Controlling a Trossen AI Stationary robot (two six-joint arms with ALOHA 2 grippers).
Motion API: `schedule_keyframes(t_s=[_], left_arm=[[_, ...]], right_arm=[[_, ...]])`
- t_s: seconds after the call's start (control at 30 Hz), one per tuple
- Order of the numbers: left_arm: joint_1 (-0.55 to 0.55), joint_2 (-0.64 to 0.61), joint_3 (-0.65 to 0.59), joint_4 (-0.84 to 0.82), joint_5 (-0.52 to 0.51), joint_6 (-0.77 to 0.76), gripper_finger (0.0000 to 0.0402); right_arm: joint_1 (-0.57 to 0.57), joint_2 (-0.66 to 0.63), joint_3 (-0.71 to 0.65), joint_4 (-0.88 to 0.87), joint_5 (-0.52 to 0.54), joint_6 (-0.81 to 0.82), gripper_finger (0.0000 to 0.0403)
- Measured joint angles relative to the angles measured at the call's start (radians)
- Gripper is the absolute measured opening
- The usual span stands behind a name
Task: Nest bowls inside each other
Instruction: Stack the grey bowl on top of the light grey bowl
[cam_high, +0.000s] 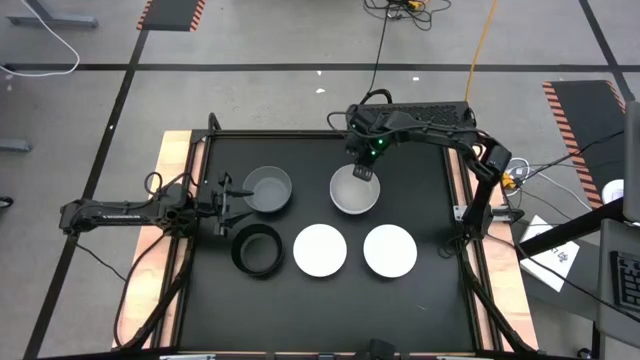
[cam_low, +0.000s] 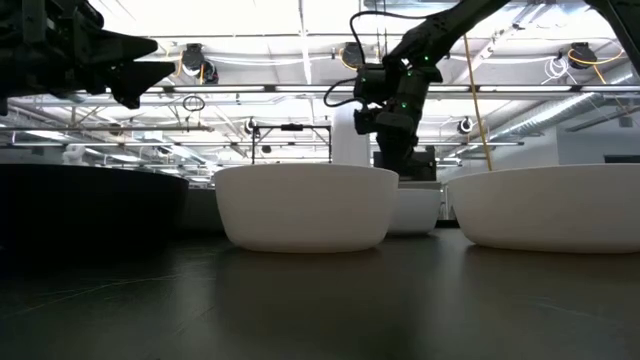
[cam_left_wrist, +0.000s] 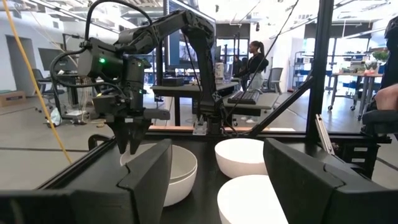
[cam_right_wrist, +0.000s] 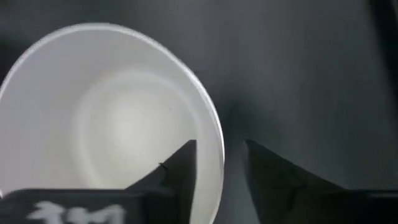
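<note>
Five bowls show on the black table in the high view. A grey bowl (cam_high: 268, 188) and a pale-inside bowl (cam_high: 355, 190) stand in the far row. A black bowl (cam_high: 257, 249) and two white bowls (cam_high: 320, 250) (cam_high: 390, 250) stand in the near row. My right gripper (cam_right_wrist: 221, 155) hangs open over the pale-inside bowl's far rim (cam_right_wrist: 214, 134), pointing steeply down. One finger stands over the inside, the other outside, and I see no touch. In the left wrist view this bowl (cam_left_wrist: 177, 177) shows a second rim line, like one bowl inside another. My left gripper (cam_high: 228, 195) waits open, left of the grey bowl.
A raised dark frame (cam_high: 330, 133) runs around the table. Cables and the right arm's base (cam_high: 480, 190) sit at the right edge. Bare black tabletop lies near the front edge (cam_high: 330, 310). People stand in the room far behind the table.
</note>
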Motion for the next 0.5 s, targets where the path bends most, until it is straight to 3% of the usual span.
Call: schedule_keyframes(t_s=[0.27,0.5], left_arm=[[0.000,0.000,0.000,0.010,0.000,0.000,0.0255],[0.000,0.000,0.000,0.022,0.000,-0.005,0.0255]], right_arm=[[-0.003,-0.055,0.000,0.046,-0.004,0.011,0.0219],[-0.004,-0.099,0.000,0.092,-0.089,0.019,0.0237]])
